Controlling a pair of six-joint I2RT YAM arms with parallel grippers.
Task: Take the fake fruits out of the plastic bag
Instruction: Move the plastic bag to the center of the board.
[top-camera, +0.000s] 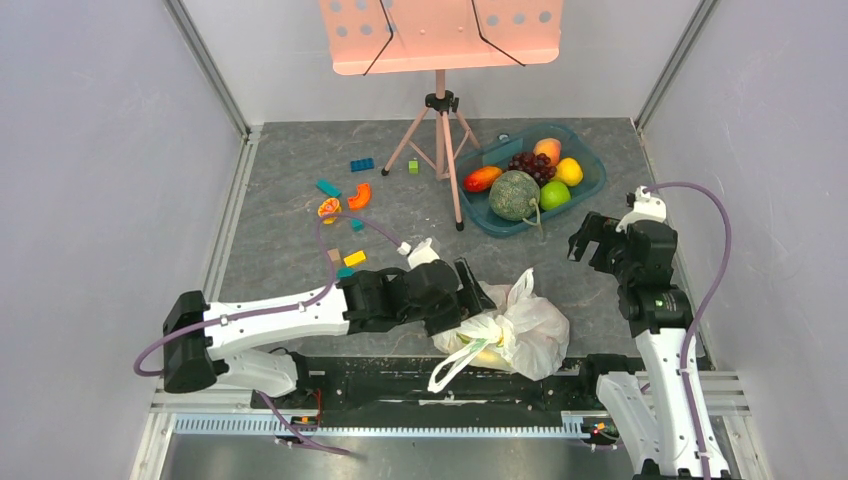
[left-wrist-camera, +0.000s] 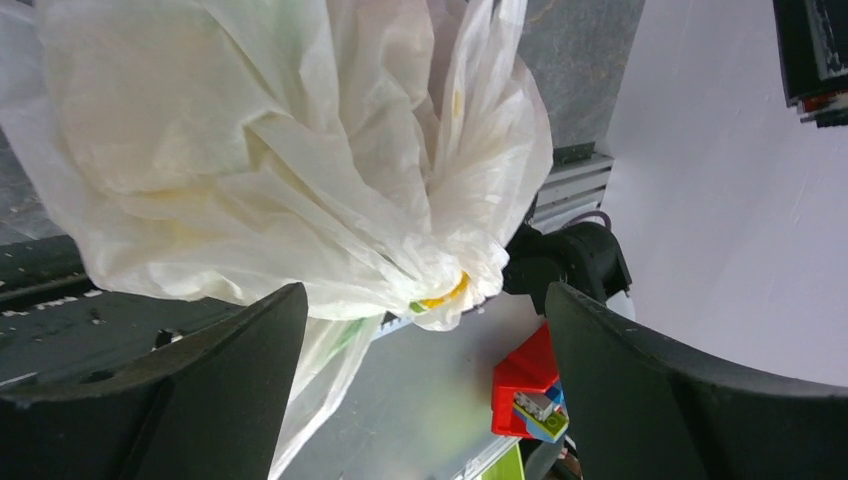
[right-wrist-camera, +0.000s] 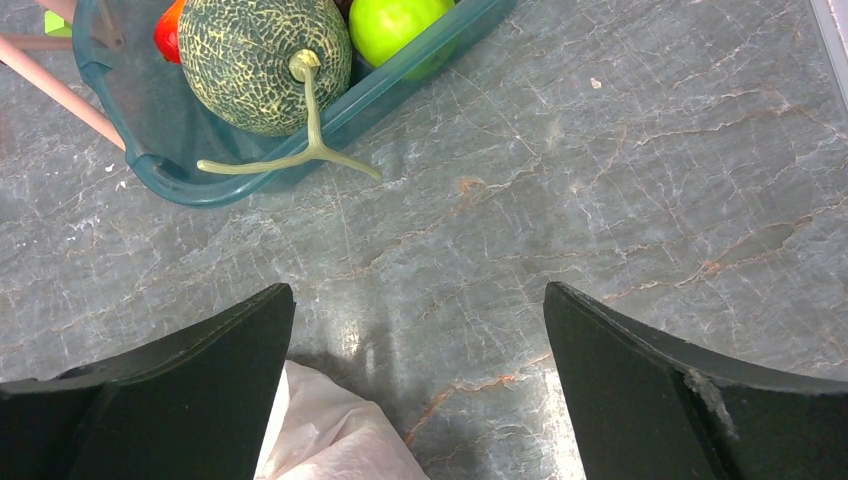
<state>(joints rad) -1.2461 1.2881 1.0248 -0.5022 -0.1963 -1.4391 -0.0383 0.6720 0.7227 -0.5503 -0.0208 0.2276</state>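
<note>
The translucent white plastic bag (top-camera: 515, 325) lies bunched at the table's near edge, one loop handle trailing over the black rail. A yellow shape (top-camera: 487, 353) shows through its lower side. The fake fruits are otherwise hidden inside. My left gripper (top-camera: 478, 295) is open against the bag's left side. In the left wrist view the bag (left-wrist-camera: 300, 150) fills the space ahead of the open gripper (left-wrist-camera: 425, 300), not clamped. My right gripper (top-camera: 592, 240) is open and empty above the table, right of the bag. Its wrist view shows the open gripper (right-wrist-camera: 420, 295) and a bag corner (right-wrist-camera: 330, 430).
A teal bin (top-camera: 590, 185) at the back right holds a netted melon (top-camera: 514, 195), dark grapes, a green apple (right-wrist-camera: 395, 25) and other fruit. A pink music stand's tripod (top-camera: 440, 130) stands beside it. Small coloured blocks (top-camera: 340, 200) lie at the back left.
</note>
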